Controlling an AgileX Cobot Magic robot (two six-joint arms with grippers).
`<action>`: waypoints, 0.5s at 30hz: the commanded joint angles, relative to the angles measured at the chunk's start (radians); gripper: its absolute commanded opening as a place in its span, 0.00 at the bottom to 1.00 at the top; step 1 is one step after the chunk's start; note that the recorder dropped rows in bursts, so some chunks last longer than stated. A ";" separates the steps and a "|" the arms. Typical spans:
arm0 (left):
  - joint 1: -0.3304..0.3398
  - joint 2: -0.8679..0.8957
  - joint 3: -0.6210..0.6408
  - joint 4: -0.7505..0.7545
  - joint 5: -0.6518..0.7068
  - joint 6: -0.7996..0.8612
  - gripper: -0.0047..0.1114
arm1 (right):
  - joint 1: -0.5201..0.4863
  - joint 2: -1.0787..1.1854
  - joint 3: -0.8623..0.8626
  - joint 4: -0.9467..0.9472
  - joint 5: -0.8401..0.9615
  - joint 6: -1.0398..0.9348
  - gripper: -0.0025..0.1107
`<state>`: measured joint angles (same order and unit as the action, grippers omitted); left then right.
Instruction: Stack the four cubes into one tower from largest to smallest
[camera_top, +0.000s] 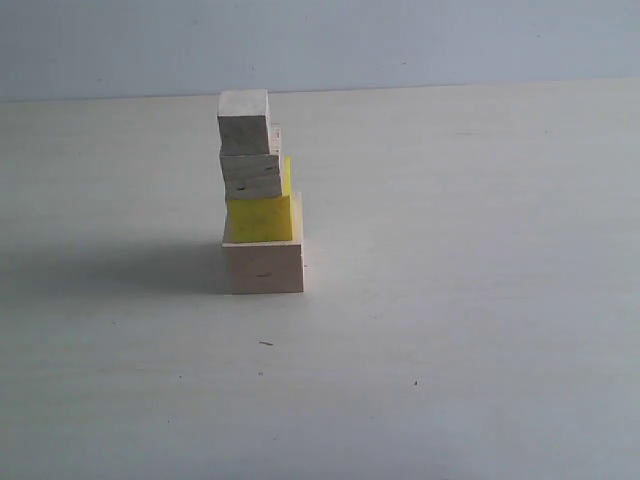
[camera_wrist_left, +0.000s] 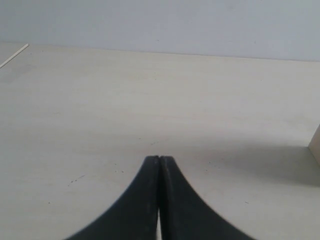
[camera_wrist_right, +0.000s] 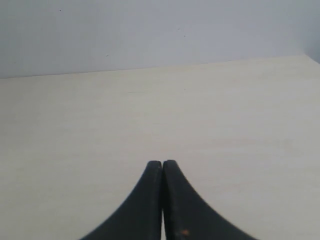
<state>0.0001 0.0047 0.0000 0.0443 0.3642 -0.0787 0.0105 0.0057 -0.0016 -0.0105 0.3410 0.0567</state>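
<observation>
The tower (camera_top: 260, 200) stands left of the middle of the table in the exterior view. Its base is the large pale wood cube (camera_top: 263, 267). On it sits the yellow cube (camera_top: 262, 217), then a small pale wood cube (camera_top: 251, 174), then another small pale wood cube (camera_top: 245, 122) on top, each set slightly off to the left. A sliver of a pale cube (camera_wrist_left: 316, 145) shows at the edge of the left wrist view. My left gripper (camera_wrist_left: 159, 158) is shut on nothing, over bare table. My right gripper (camera_wrist_right: 162, 163) is likewise shut and empty. Neither gripper shows in the exterior view.
The pale table (camera_top: 480, 300) runs back to a plain grey-blue wall (camera_top: 400, 40). The tower throws a shadow (camera_top: 120, 268) to its left. A thin white line (camera_wrist_left: 14, 56) lies on the table far off in the left wrist view.
</observation>
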 joint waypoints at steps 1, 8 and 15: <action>-0.006 -0.005 0.000 0.001 -0.010 -0.004 0.04 | -0.040 -0.006 0.002 0.003 -0.002 -0.008 0.02; -0.006 -0.005 0.000 0.001 -0.010 -0.004 0.04 | -0.039 -0.006 0.002 0.003 -0.002 -0.005 0.02; -0.006 -0.005 0.000 0.001 -0.010 -0.004 0.04 | -0.039 -0.006 0.002 0.003 -0.002 -0.005 0.02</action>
<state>0.0001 0.0047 0.0005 0.0443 0.3658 -0.0787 -0.0234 0.0057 -0.0016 -0.0105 0.3431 0.0567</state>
